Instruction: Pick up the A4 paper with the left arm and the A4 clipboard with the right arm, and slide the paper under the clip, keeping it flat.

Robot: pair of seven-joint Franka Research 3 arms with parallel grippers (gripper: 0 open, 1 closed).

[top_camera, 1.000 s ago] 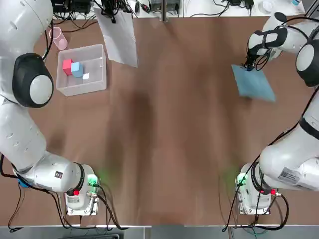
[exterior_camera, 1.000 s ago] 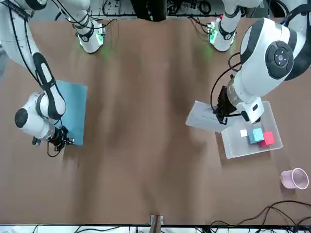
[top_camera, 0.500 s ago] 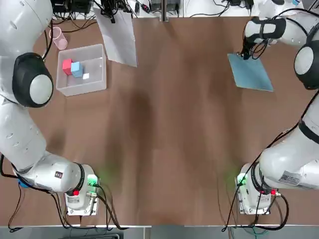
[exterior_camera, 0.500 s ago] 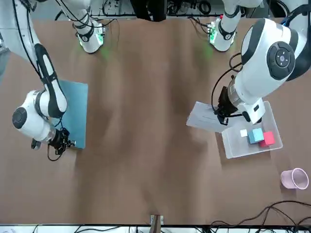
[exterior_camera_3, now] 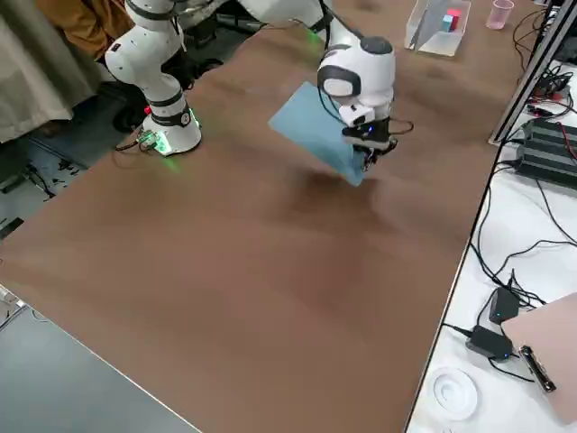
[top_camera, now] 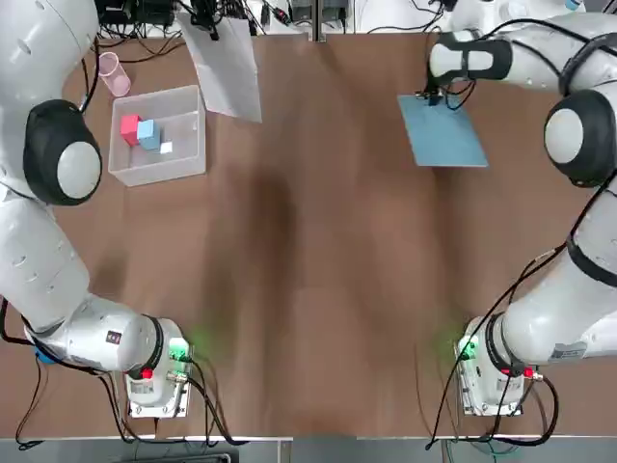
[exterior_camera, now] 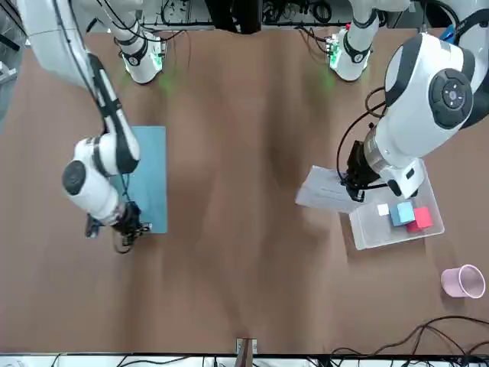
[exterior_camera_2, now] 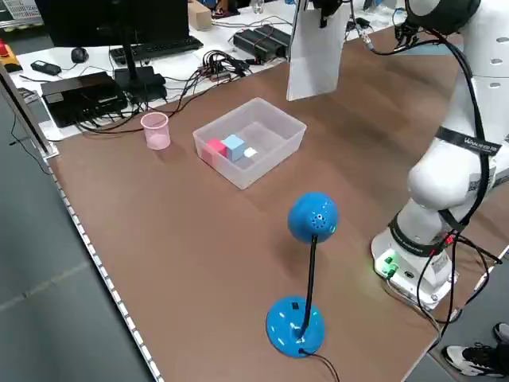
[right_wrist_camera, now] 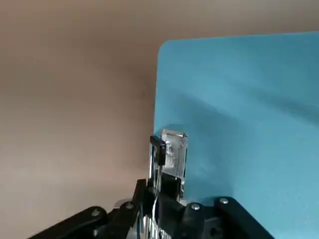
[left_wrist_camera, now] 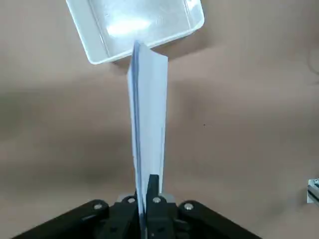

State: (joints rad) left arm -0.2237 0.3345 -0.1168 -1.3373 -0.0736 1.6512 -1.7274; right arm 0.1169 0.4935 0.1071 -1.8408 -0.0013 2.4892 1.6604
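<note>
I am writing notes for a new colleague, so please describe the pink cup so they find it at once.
On the brown table, find the clear bin. Just beside its corner stands an upright cup, pale pink, hollow, unlike the solid cubes inside the bin.

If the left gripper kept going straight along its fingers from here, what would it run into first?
Probably the brown table, past the paper it grips; the clear bin sits beside that line, though depth is unclear.

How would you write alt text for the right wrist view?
The right gripper is shut on the metal clip of a light blue clipboard, with the brown table beyond.
</note>
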